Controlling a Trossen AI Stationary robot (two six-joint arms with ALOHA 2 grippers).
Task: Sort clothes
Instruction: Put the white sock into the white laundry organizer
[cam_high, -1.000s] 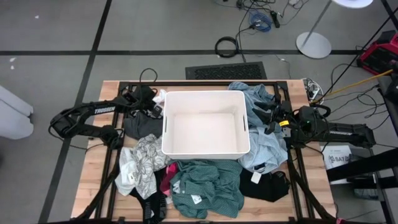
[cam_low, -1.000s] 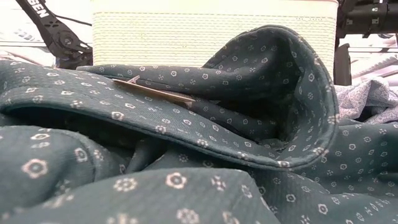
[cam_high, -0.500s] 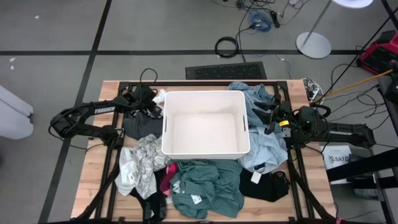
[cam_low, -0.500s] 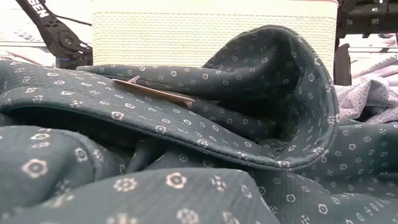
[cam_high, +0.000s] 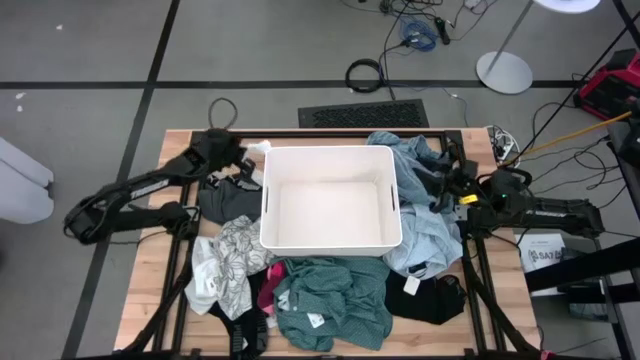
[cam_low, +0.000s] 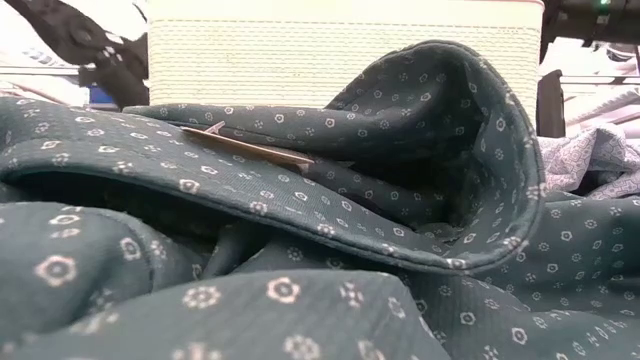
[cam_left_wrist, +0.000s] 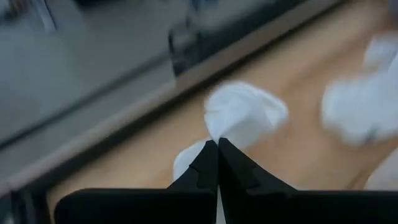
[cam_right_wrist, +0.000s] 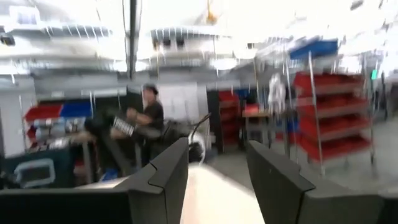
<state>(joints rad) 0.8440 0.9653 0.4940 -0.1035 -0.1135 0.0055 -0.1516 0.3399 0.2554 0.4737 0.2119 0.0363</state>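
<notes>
The clothes lie around a white bin (cam_high: 330, 197): teal-green (cam_high: 330, 295), light blue (cam_high: 425, 235), black (cam_high: 430, 298), white-grey patterned (cam_high: 225, 265) and dark red (cam_high: 265, 290). In the low view, the teal-green cloth (cam_low: 300, 250) fills the foreground. My left gripper (cam_high: 240, 155) is at the bin's far left corner, shut on a small white cloth (cam_left_wrist: 245, 115). My right gripper (cam_high: 445, 185) is open above the light blue clothes at the bin's right. It points up into the room, with nothing between its fingers (cam_right_wrist: 177, 174). My left gripper pinches an edge of the white cloth (cam_left_wrist: 212, 135) between its two shut fingertips, slanting down from the table's left. The cloth bunches just beyond the tips above the wooden top. Whether it hangs clear, I cannot tell.
A dark grey garment (cam_high: 225, 205) lies left of the bin. More white cloth (cam_left_wrist: 360, 106) lies on the wood nearby. The black table frame (cam_high: 300, 133) runs along the far edge. Cables and a lamp base (cam_high: 503, 72) lie on the floor beyond.
My left arm has risen, and its gripper has moved up and a little toward the table's far edge, by the bin's far left corner. The piled clothes and the bin have stayed in place.
</notes>
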